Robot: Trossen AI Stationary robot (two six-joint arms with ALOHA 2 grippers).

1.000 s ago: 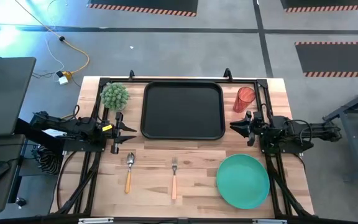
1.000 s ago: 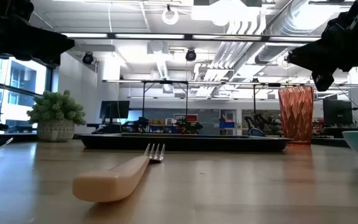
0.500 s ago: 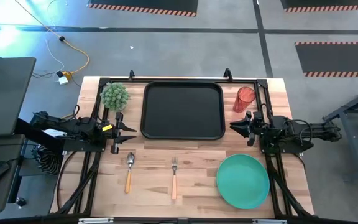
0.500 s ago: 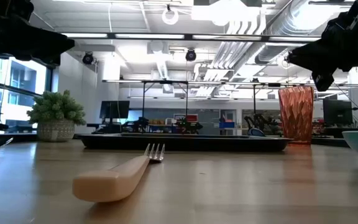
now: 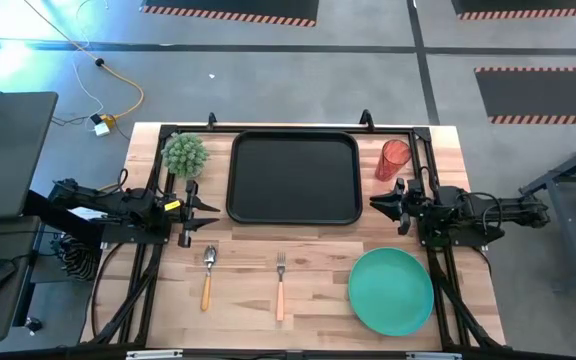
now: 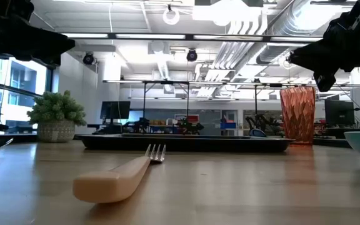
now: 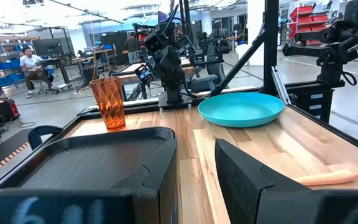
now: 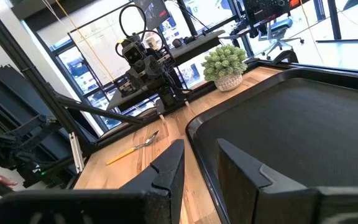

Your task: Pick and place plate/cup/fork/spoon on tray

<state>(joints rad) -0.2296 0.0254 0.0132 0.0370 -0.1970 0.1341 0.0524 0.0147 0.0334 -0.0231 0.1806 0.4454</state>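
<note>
The black tray (image 5: 294, 178) lies at the table's far middle. The red cup (image 5: 394, 159) stands upright just right of it. The teal plate (image 5: 391, 291) lies flat at the near right. The fork (image 5: 280, 285) and the spoon (image 5: 208, 275) lie flat on the near middle of the table, heads toward the tray. My left gripper (image 5: 190, 210) is open and empty above the table at the tray's left side. My right gripper (image 5: 398, 207) is open and empty at the tray's right side, between cup and plate. The left wrist view shows cup (image 7: 107, 102), plate (image 7: 241, 109) and tray (image 7: 92, 155).
A spiky green ball plant (image 5: 185, 154) in a pot stands left of the tray's far corner, close to my left gripper. Black frame rails run along both table sides. Bare wood lies between the tray and the cutlery.
</note>
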